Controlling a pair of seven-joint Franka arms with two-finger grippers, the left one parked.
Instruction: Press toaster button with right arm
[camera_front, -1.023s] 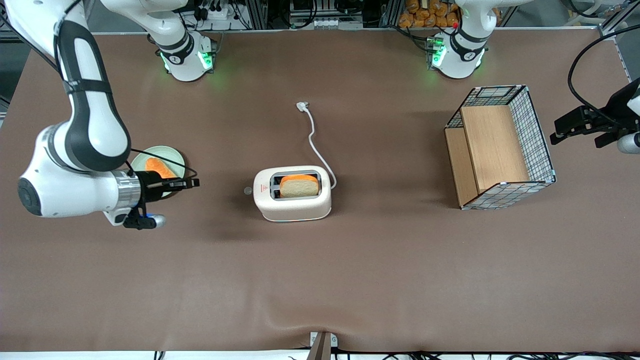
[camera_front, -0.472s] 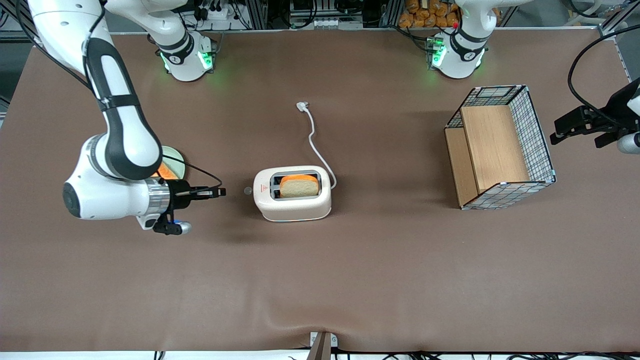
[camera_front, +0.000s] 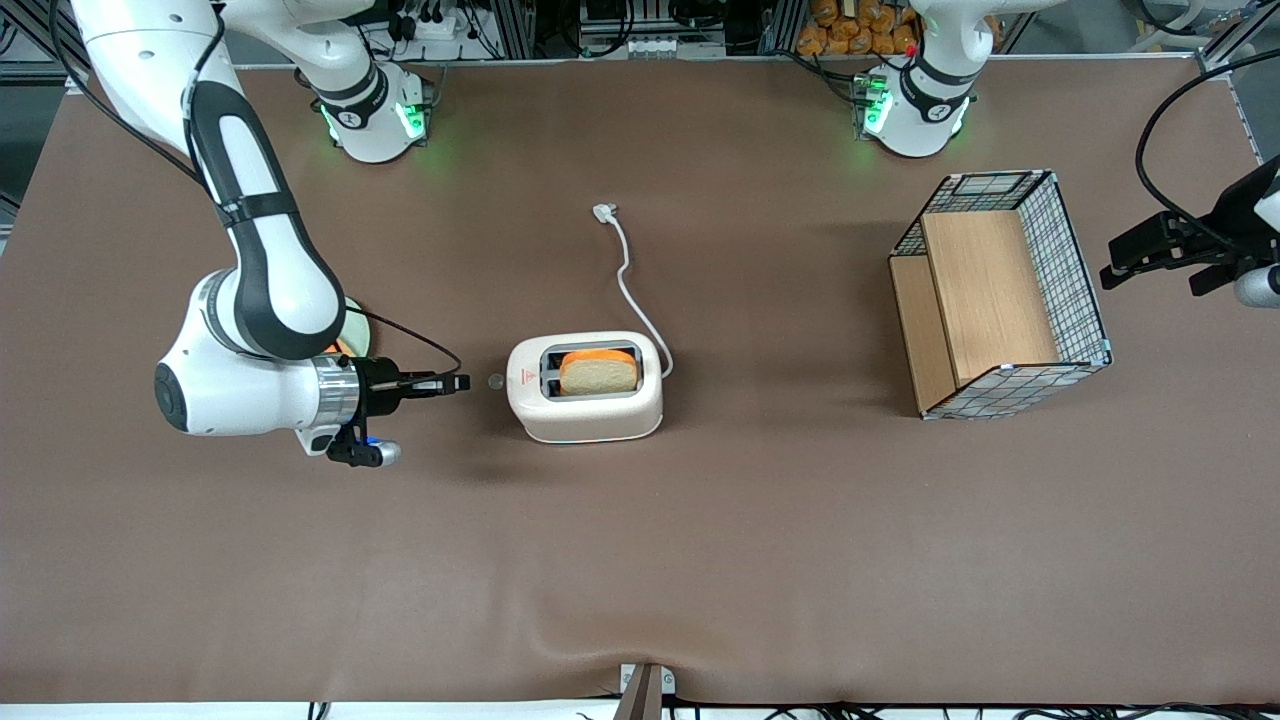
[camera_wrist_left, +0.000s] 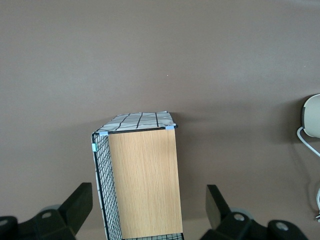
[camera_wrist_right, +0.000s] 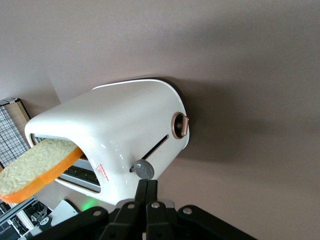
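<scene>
Now the gripper (camera_front: 462, 382) is seen with its fingers pressed together, held just short of the button (camera_front: 494, 381) on the narrow end of the toaster (camera_front: 585, 388), mid-table, bread (camera_front: 598, 372) lodged in one slot

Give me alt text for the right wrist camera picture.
The gripper, fingers shut together, points at the grey button on the narrow end of the cream toaster, not quite touching. A bread slice sticks out of its slot.
</scene>
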